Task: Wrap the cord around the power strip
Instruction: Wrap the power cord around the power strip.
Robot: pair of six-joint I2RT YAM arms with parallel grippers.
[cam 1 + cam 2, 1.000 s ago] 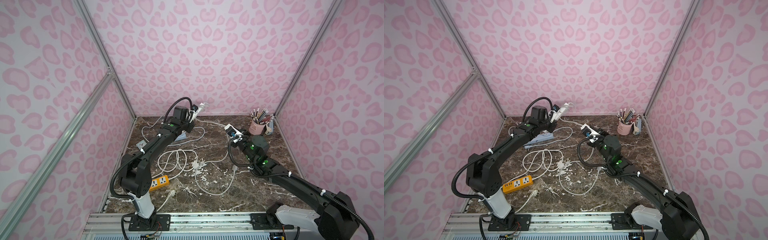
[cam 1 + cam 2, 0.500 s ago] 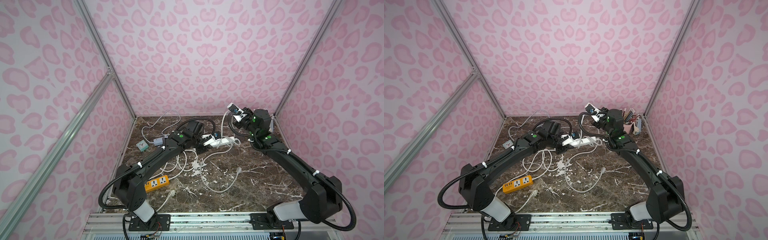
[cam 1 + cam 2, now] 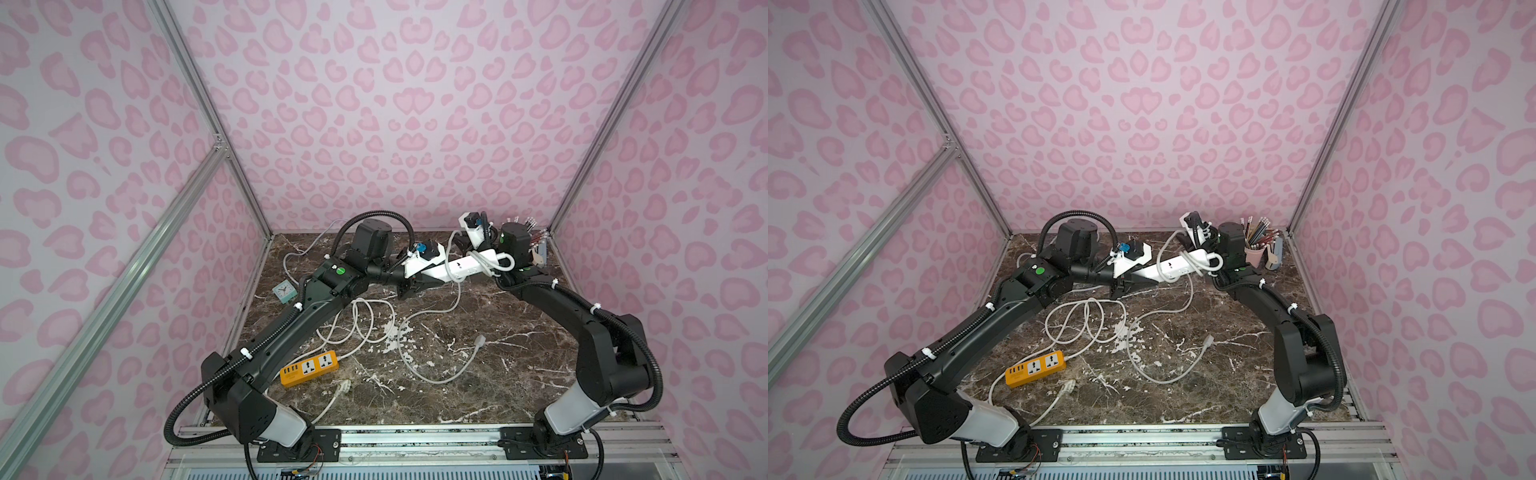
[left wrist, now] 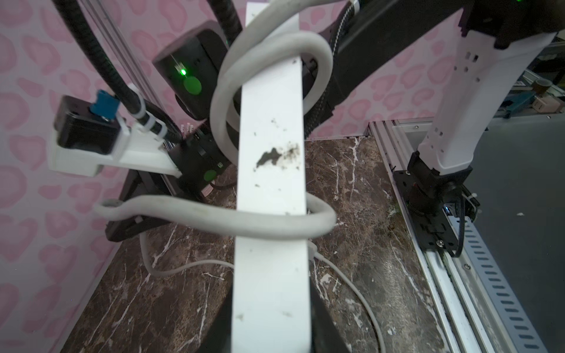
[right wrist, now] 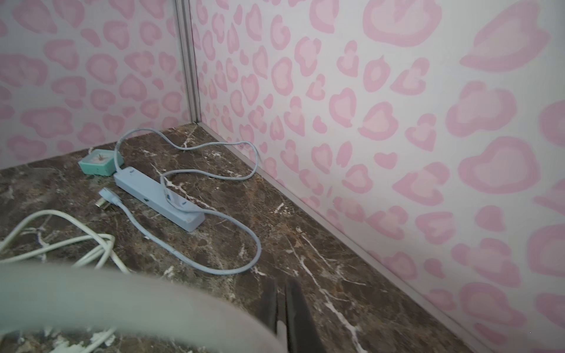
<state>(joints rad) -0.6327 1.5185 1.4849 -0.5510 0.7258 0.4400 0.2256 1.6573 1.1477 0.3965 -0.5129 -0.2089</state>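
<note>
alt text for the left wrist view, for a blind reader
A white power strip stretches away from the camera, raised above the marble table, with a thick white cord looped around it in two places. The right arm is behind it.

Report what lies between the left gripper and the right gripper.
The white power strip spans that stretch: the left gripper clamps one end, and its cord, looped around it, runs into the right gripper. The left wrist view shows it best.

Blurred cord, power strip ends cut off
</note>
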